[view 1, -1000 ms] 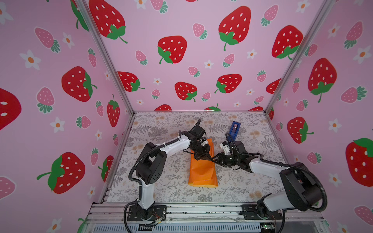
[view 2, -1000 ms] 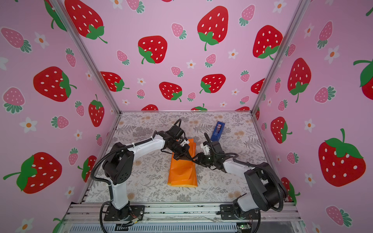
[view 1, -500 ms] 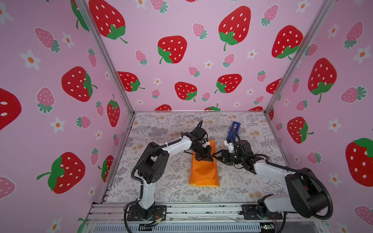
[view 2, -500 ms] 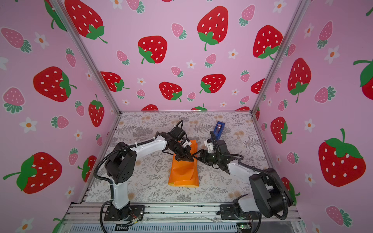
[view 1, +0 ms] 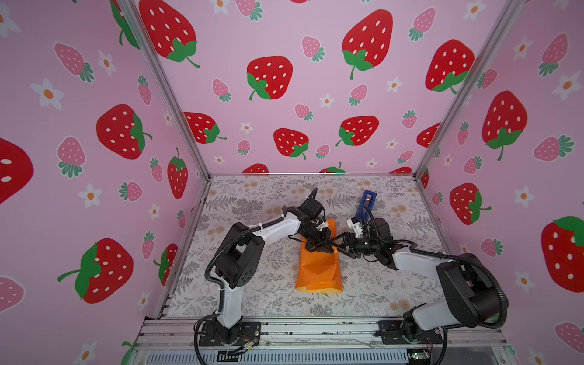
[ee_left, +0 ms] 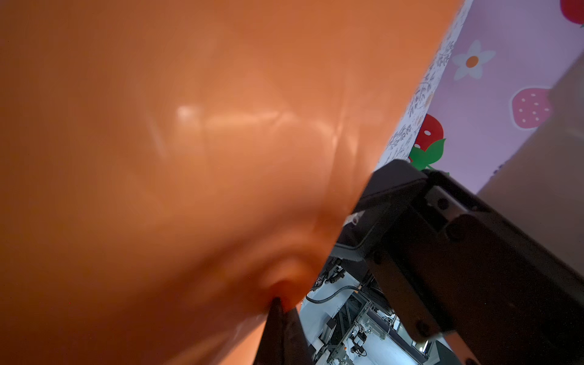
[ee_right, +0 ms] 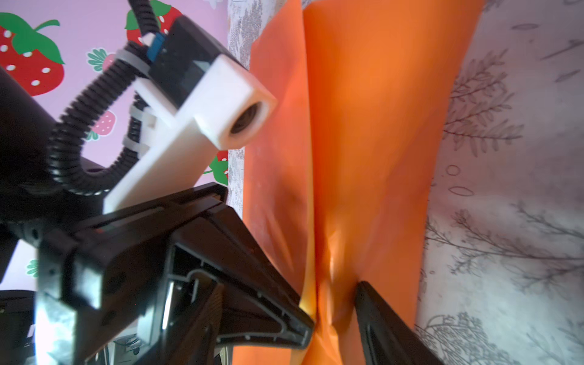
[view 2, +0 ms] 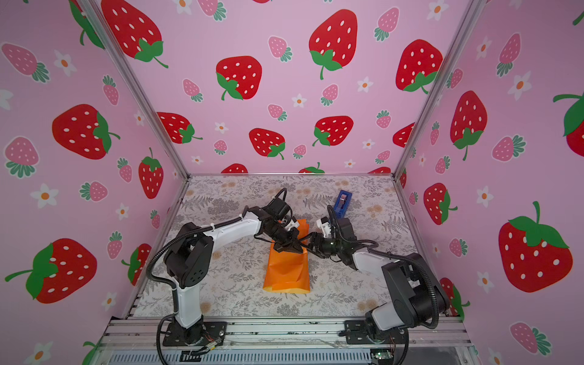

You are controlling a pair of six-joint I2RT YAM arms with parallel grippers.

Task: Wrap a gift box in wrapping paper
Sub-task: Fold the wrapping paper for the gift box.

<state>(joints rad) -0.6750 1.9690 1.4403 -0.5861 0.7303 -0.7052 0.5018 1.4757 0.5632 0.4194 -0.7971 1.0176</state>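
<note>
On the floral cloth, the wrapping paper lies mid-table, an orange folded strip running near to far. Near its middle the left gripper is clenched on a pucker of it. Just to the right, the right gripper straddles a raised fold, jaws apart.

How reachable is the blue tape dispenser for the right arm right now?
Probably yes: the dispenser stands close beyond that arm's wrist, nothing blocking, and its tool is open at the orange paper.

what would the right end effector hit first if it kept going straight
Probably the wrapping paper, right at the tips of the right end effector; the left end effector sits just beyond.
</note>
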